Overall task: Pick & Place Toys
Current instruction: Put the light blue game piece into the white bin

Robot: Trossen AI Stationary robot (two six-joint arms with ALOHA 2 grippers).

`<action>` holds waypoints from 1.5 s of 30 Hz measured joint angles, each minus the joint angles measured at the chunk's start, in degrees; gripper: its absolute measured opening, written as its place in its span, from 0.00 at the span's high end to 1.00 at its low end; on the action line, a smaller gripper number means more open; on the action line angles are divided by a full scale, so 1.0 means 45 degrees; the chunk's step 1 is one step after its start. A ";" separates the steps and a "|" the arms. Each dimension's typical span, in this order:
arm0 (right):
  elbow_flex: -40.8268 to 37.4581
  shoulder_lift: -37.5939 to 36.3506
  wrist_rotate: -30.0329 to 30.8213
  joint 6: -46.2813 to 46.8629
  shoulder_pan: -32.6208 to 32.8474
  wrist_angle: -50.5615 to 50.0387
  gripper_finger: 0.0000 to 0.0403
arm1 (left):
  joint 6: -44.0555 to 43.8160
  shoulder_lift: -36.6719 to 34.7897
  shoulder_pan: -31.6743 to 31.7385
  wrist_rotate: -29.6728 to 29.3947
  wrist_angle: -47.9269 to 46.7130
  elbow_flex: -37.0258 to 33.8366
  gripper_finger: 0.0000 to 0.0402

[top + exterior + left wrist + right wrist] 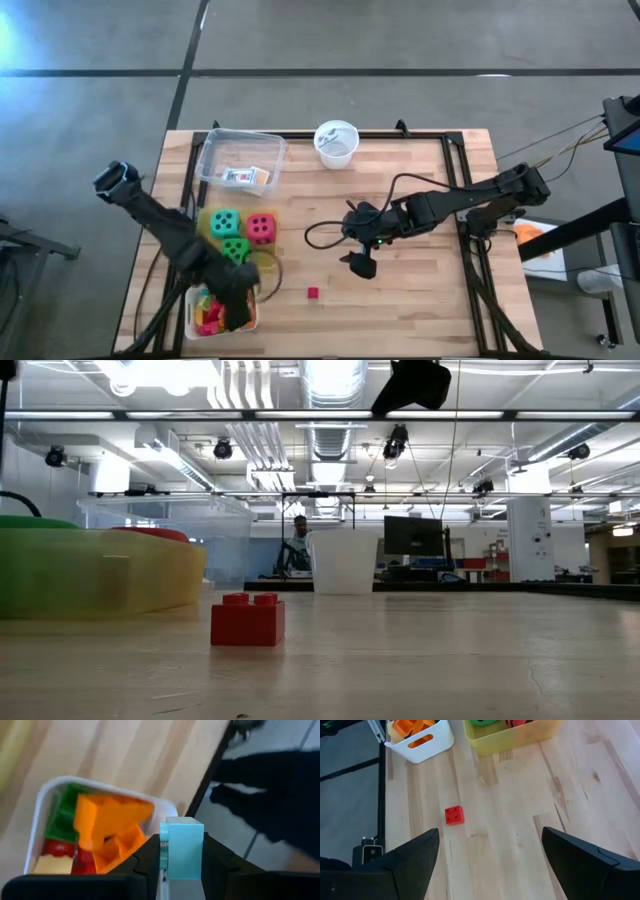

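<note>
Left tool (181, 857) grips a teal block (183, 847) above the white tray (42, 802); centre before releasing; right tool (490, 857), open, waits near the red block (454, 815).

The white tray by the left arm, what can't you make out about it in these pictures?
- High view: the left gripper covers much of the white tray.
- Left wrist view: its fingers, shut on a teal block, hide the tray's near end; the blocks are blurred.
- Right wrist view: the picture's edge cuts it off.
- Low view: not shown.
</note>
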 joint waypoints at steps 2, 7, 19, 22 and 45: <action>0.0000 0.0000 0.0000 -0.0003 0.0000 0.0025 0.14 | -0.0063 -0.0002 -0.0917 -0.0463 -0.0015 -0.0047 0.75; 0.0000 0.0005 0.0005 0.0285 0.0029 0.0073 0.14 | -0.1450 0.0003 -0.2969 -0.2079 -0.0943 -0.0262 0.75; 0.0000 0.0019 0.0005 0.0658 0.0024 0.0116 0.14 | -0.9422 0.0061 -0.4057 -0.0427 -0.1424 -0.1992 0.75; 0.0000 0.0019 0.0006 0.0658 0.0024 0.0118 0.14 | -1.0296 0.0061 -0.4062 -0.0421 -0.1478 -0.2429 0.75; 0.0000 0.0019 0.0005 0.1095 0.0053 0.0117 0.14 | -1.0698 0.0061 -0.4083 -0.0610 -0.1364 -0.3060 0.75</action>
